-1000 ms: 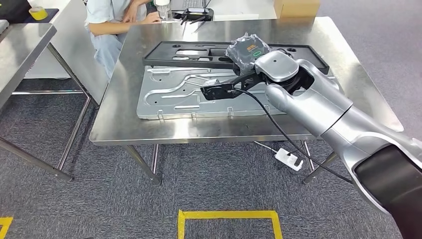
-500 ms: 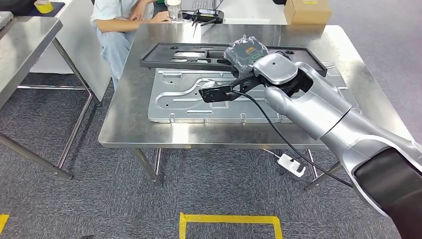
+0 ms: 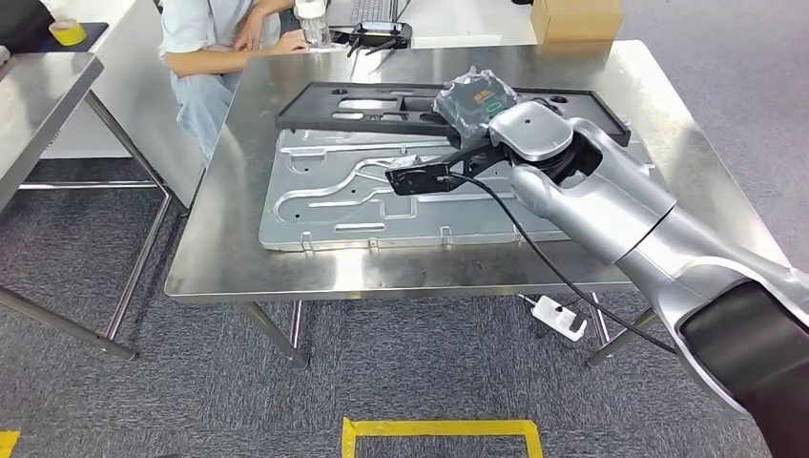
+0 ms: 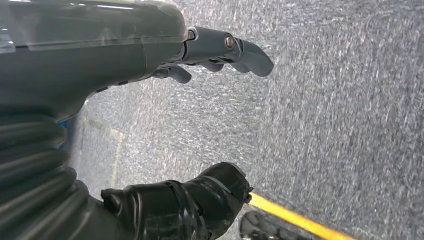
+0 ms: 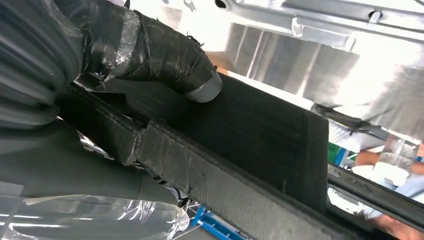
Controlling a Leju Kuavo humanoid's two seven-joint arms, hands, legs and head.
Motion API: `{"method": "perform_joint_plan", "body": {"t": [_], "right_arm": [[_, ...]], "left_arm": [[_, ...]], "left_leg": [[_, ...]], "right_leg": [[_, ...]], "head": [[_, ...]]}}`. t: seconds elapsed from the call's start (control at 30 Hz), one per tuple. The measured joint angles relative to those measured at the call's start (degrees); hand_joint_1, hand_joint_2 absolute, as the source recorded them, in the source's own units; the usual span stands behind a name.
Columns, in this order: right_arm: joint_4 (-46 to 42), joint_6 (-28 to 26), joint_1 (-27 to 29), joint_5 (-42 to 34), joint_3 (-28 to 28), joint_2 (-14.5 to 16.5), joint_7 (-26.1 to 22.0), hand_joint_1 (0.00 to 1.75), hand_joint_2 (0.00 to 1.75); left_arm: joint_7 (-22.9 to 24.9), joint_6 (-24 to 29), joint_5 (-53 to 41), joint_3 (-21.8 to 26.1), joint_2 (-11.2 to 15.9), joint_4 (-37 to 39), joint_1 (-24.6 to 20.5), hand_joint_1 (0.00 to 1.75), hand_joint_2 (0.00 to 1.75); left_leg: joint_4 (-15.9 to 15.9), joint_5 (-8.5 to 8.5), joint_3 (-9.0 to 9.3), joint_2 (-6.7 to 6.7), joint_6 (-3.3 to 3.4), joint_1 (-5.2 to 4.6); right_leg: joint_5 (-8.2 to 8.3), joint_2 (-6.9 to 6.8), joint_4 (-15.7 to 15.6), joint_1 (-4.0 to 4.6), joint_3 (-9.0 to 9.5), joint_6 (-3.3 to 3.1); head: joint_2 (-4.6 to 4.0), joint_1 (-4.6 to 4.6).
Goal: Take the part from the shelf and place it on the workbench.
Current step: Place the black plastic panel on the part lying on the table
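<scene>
The right hand (image 3: 477, 124) reaches over the workbench (image 3: 238, 258) and holds the part (image 3: 474, 93), a long black frame (image 3: 382, 100), at about 1 o'clock from the bench's middle. The right wrist view shows the taped thumb (image 5: 165, 55) pressed flat on a dark face of the part (image 5: 260, 135), which suggests a clamp on the frame so that its broad underside is free to meet the surface. The labelled back of the hand looks up and toward the camera. The part's long axis appears to run roughly 9 to 3 o'clock. Below lies the pressed metal panel (image 3: 334, 205). The left hand (image 4: 220, 50) hangs over grey carpet, fingers apart, holding nothing. A person (image 3: 205, 38) sits at 11 o'clock
</scene>
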Motion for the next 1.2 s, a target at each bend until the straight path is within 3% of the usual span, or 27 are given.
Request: {"method": "perform_joint_plan", "body": {"t": [0.07,0.1,0.17,0.3,0.33,0.4,0.47,0.5,0.53,0.6,0.63,0.7,0.8,0.83,0.9,0.97,1.0,1.03,1.1,1.13,1.2], "right_arm": [[0.0,0.0,0.1,0.0,0.0,0.0,0.0,1.75,1.75],[0.0,0.0,0.0,0.0,0.0,0.0,0.0,1.75,1.75],[0.0,0.0,-0.1,0.0,0.0,0.0,0.0,1.75,1.75],[0.0,0.0,-0.2,-0.1,0.0,-0.1,0.0,1.75,1.75],[-0.1,0.0,-0.2,-0.1,0.0,-0.1,0.1,1.75,1.75],[-0.1,0.1,-0.2,-0.2,0.0,-0.2,0.2,1.75,1.75],[-0.2,0.1,0.1,-0.3,0.0,-0.2,0.2,1.75,1.75],[-0.2,0.2,0.3,-0.3,0.0,-0.3,0.3,1.75,1.75],[-0.2,0.2,0.4,-0.3,0.0,-0.3,0.4,1.75,1.75],[-0.2,0.2,0.5,-0.4,0.0,-0.3,0.5,1.75,1.75],[-0.3,0.2,0.4,-0.4,0.0,-0.3,0.5,1.75,1.75],[-0.4,0.2,0.4,-0.5,0.0,-0.3,0.7,1.75,1.75],[-0.5,0.2,0.4,-0.5,0.0,-0.4,0.8,1.75,1.75],[-0.5,0.2,0.4,-0.5,0.0,-0.5,0.9,1.75,1.75],[-0.5,0.2,0.5,-0.5,-0.1,-0.6,0.9,1.75,1.75],[-0.5,0.2,0.9,-0.5,-0.1,-0.6,0.9,1.75,1.75],[-0.5,0.2,1.2,-0.5,-0.1,-0.6,0.9,1.75,1.75],[-0.5,0.2,1.4,-0.6,-0.1,-0.6,0.9,1.75,1.75],[-0.5,0.2,1.5,-0.6,-0.1,-0.6,0.9,1.75,1.75],[-0.5,0.2,1.4,-0.6,-0.1,-0.6,0.9,1.75,1.75],[-0.6,0.2,1.2,-0.6,-0.1,-0.6,0.9,1.75,1.75]], "left_arm": [[0.0,0.0,0.0,0.0,0.0,0.0,0.0,0.0,1.75],[0.0,0.0,0.0,0.0,0.0,0.0,0.0,0.0,1.75],[0.0,0.1,-0.1,0.0,0.0,0.0,-0.1,0.0,1.75],[0.0,0.2,-0.1,0.0,0.0,0.0,0.0,0.0,1.75],[0.0,0.2,-0.1,0.0,0.0,0.0,0.0,0.0,1.75],[-0.1,0.3,-0.1,0.0,-0.1,0.0,-0.1,0.0,1.75],[-0.1,0.4,-0.1,0.0,-0.1,0.0,-0.2,0.0,1.75],[-0.2,0.4,-0.2,0.0,-0.1,0.0,-0.1,0.0,1.75],[-0.2,0.4,-0.2,0.0,-0.1,0.0,0.0,0.0,1.75],[-0.2,0.5,-0.3,0.0,-0.1,0.0,0.0,0.0,1.75],[-0.3,0.5,-0.4,0.0,-0.2,0.0,0.0,0.0,1.75],[-0.3,0.6,-0.5,0.0,-0.2,0.0,-0.1,0.0,1.75],[-0.3,0.7,-0.5,0.0,-0.2,0.0,-0.1,0.0,1.75],[-0.4,0.7,-0.5,0.0,-0.2,0.0,-0.1,0.0,1.75],[-0.4,0.7,-0.5,0.0,-0.2,0.0,-0.1,0.0,1.75],[-0.5,0.7,-0.5,0.0,-0.2,0.0,0.0,0.0,1.75],[-0.5,0.7,-0.5,0.0,-0.2,0.0,0.0,0.0,1.75],[-0.5,0.7,-0.5,0.0,-0.2,0.0,0.0,0.0,1.75],[-0.5,0.7,-0.5,0.0,-0.2,0.0,0.0,0.0,1.75],[-0.5,0.7,-0.5,0.0,-0.2,0.0,0.0,0.0,1.75],[-0.5,0.7,-0.5,0.0,-0.2,0.0,-0.1,0.0,1.75]], "left_leg": [[-7.1,4.71,2.41,-0.01,0.41,-0.03],[-10.5,6.2,3.88,-0.02,0.66,-0.18],[-14.0,6.53,5.42,-0.02,1.14,-0.48],[-15.4,6.1,6.56,0.04,2.1,-0.17],[-15.6,6.05,6.94,0.05,2.36,-0.04],[-15.7,5.74,7.39,0.03,2.85,-0.04],[-15.5,5.27,7.72,-0.04,3.1,-0.12],[-15.4,4.95,7.99,-0.11,3.12,-0.15],[-15.3,4.58,8.35,-0.18,3.07,-0.17],[-14.9,3.75,8.91,-0.27,2.8,-0.29],[-14.8,3.46,8.94,-0.29,2.58,-0.39],[-14.7,3.28,8.75,-0.3,2.04,-0.39],[-13.9,2.46,8.38,-0.13,1.14,-0.32],[-11.8,1.43,7.38,-0.05,0.8,-0.29],[-4.5,-1.3,3.43,0.03,0.27,-0.06],[1.3,-2.08,-0.47,0.04,-0.03,0.19],[1.3,-0.82,-1.1,0.04,-0.14,0.3],[-1.1,1.5,-0.54,0.06,-0.19,0.4],[-9.3,6.27,2.68,0.09,-0.11,0.44],[-12.6,7.41,4.11,0.07,0.1,0.32],[-15.0,7.29,5.18,-0.01,0.74,-0.02]], "right_leg": [[-0.55,0.02,0.0,0.01,0.81,0.19],[-0.76,0.05,0.0,0.1,1.01,0.37],[-0.94,0.11,-0.2,0.26,1.04,0.82],[-2.06,0.04,0.8,0.45,0.85,1.86],[-3.22,-0.02,3.1,0.46,-0.2,2.04],[-6.06,-0.12,10.8,0.43,-4.37,2.2],[-6.52,-0.14,15.7,0.42,-7.91,2.18],[-5.16,-0.14,15.1,0.43,-8.25,2.06],[-2.86,-0.14,12.3,0.45,-7.41,1.85],[1.31,-0.18,4.4,0.65,-4.27,1.23],[2.22,-0.18,1.7,0.77,-3.06,1.0],[2.1,-0.11,-0.1,1.03,-2.22,0.79],[2.01,-0.03,-0.9,0.62,-1.63,0.39],[1.96,-0.05,-1.2,0.42,-1.25,0.18],[1.63,-0.06,-1.3,0.32,-0.67,-0.16],[1.17,-0.03,-1.3,0.32,-0.1,-0.25],[0.9,0.01,-1.2,0.31,0.26,-0.22],[0.59,0.05,-1.2,0.3,0.67,-0.13],[-0.05,0.1,-1.1,0.33,1.37,0.23],[-0.28,0.14,-1.0,0.39,1.47,0.5],[-0.45,0.21,-1.1,0.46,1.36,1.12]], "head": [[0.0,0.01],[0.0,0.0],[0.0,0.05],[0.01,0.18],[0.01,0.36],[0.01,0.66],[0.0,0.74],[0.0,0.75],[0.0,0.76],[0.0,0.73],[0.01,0.66],[0.01,0.54],[0.01,0.43],[0.01,0.33],[0.0,0.14],[0.0,0.11],[0.0,0.11],[0.0,0.11],[0.0,0.12],[0.0,0.11],[0.0,0.07]]}}
